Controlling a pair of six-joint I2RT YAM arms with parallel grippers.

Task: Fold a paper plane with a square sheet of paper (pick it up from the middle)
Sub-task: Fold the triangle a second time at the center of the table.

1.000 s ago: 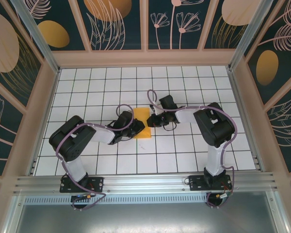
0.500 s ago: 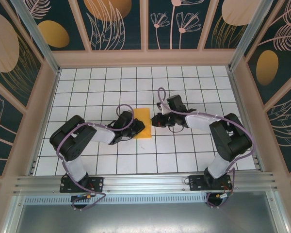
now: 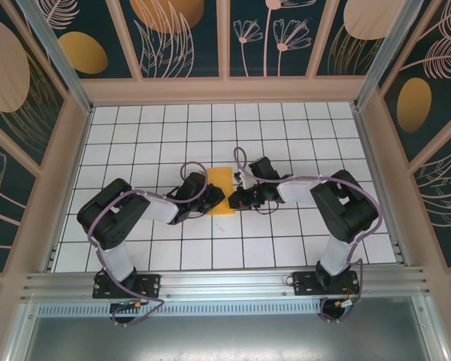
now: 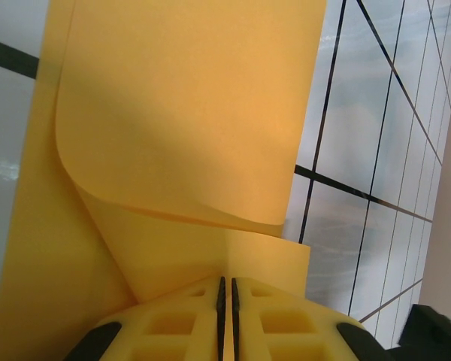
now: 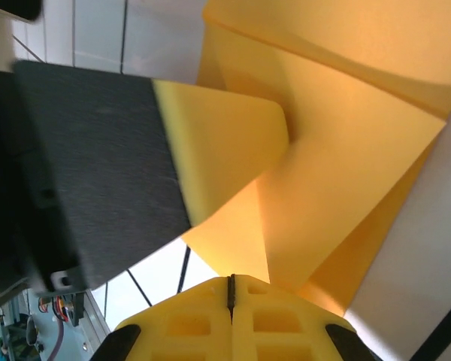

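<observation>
folded sheet (image 4: 188,113) under left end effector (image 4: 226,284)

White table (image 3: 173,128) ruled with a black square grid. A partly folded orange-yellow sheet of paper (image 3: 219,180) rests near its centre, slightly toward nine o'clock.

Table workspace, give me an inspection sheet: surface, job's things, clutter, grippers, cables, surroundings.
Surface: white gridded table, flat.
Job's things: paper, partly folded, one flap curled up, lying between the two grippers.
Clutter: nothing seen.
Grippers: left gripper and right gripper, jaws of the right shut on the paper, those of the left partly open.
Cables: purple cables looped over both arms.
Surroundings: patterned walls; metal rail at the near edge.
</observation>
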